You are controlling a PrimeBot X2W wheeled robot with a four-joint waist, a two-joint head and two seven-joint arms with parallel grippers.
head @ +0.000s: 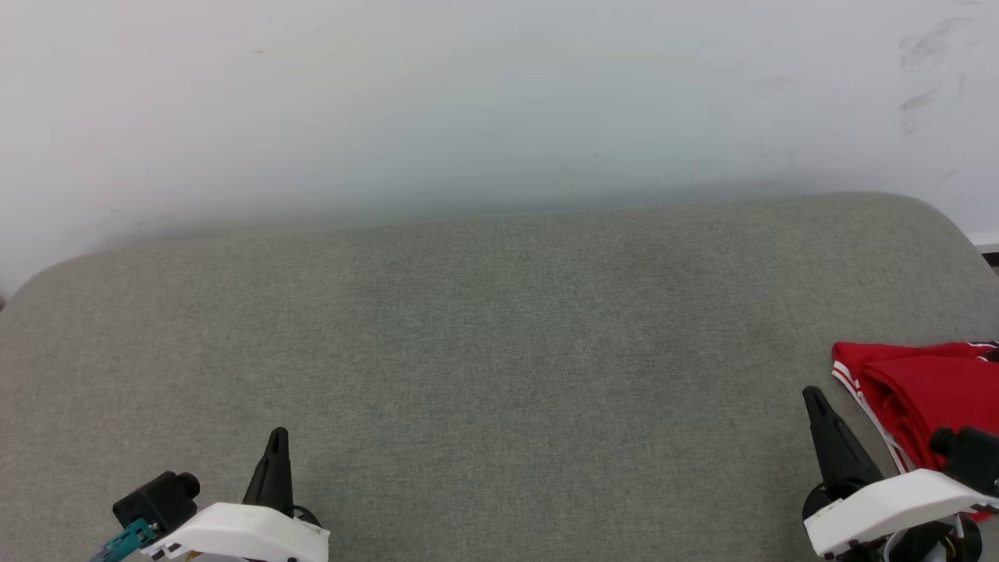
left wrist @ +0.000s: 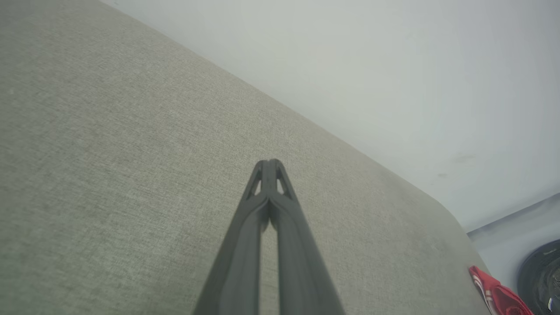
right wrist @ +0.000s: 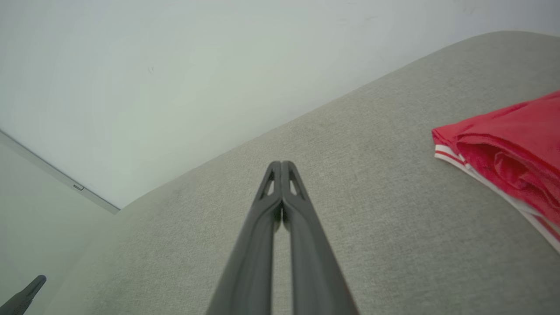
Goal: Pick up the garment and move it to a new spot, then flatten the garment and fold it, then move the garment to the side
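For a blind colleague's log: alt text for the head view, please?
A red garment lies at the far right of a grey cushion, next to the shut right gripper. The left gripper, also shut, is at lower left.

Garment point(head: 921, 390) red with red-and-white striped trim, at 4 o'clock. Cushion point(head: 499, 351) heathered grey-green, wall point(head: 499, 94) white. Left gripper point(head: 278, 441) and right gripper point(head: 814, 400) black.

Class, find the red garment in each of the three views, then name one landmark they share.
Head view: garment at the right edge, below centre.
Left wrist view: garment in the bottom right corner.
Right wrist view: garment at the right edge, mid-height.
Shared landmark: grey cushion meeting the white wall.
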